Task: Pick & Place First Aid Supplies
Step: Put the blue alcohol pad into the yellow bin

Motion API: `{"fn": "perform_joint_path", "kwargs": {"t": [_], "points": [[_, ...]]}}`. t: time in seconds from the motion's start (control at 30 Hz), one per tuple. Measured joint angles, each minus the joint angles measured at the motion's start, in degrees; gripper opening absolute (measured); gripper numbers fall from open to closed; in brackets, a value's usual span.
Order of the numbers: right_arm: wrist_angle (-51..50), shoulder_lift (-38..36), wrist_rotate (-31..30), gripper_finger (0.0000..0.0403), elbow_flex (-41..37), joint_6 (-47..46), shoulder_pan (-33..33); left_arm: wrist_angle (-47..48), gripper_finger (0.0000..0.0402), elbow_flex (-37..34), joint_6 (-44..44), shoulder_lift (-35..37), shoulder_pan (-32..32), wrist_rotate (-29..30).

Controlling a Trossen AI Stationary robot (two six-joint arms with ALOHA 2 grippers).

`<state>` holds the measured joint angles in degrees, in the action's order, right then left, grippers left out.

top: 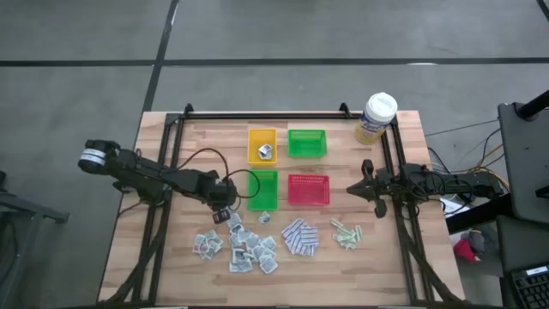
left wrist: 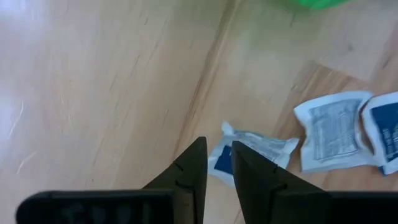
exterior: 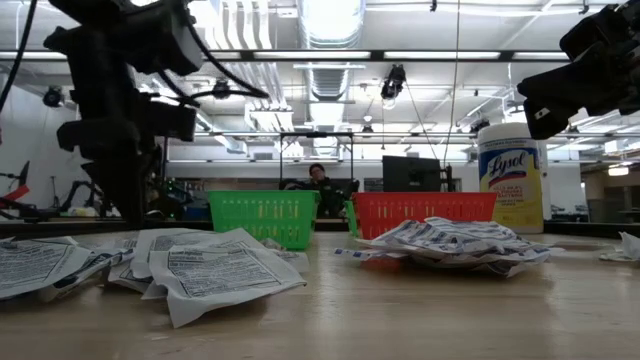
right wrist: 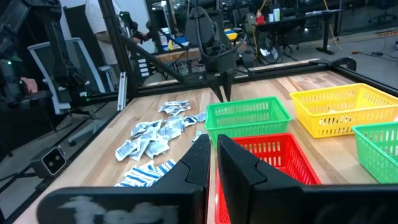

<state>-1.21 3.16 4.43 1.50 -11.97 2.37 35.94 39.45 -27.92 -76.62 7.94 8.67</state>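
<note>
Meanwhile, left hand [left wrist: 217, 163] hangs over a white-grey sachet [left wrist: 254, 152] — fingers nearly together, gripping nothing — right hand [right wrist: 212, 155] shut.

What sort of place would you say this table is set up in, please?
Probably a robotics lab or workshop: exposed ceiling ducts, desks with a monitor behind the wooden table, and an office chair.

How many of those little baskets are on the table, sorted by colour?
Green baskets: 2, one beside the yellow one, one beside the red one
Yellow basket: 1
Red basket: 1
Total: 4
</note>
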Motion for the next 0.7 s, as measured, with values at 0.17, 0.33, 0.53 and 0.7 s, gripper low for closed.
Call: {"fn": "perform_joint_path", "kwargs": {"t": [0.17,0.33,0.53,0.7], "points": [[0.00,0.00,0.00,0.0028,0.00,0.01,-0.01,-0.44,0.0078,-0.05,0.56,0.00,0.01,-0.02],[0.00,0.00,0.00,0.0028,-0.01,0.01,-0.01,-1.08,0.0078,-0.38,1.47,-0.84,0.00,-0.24],[0.00,0.01,0.00,0.0028,0.00,0.01,0.00,-2.57,0.0078,-0.50,2.73,-2.52,0.00,-2.16],[0.00,0.00,0.00,0.0028,-0.02,0.01,-0.02,-5.42,0.0078,-1.95,2.83,-4.10,0.00,-3.61]]}}
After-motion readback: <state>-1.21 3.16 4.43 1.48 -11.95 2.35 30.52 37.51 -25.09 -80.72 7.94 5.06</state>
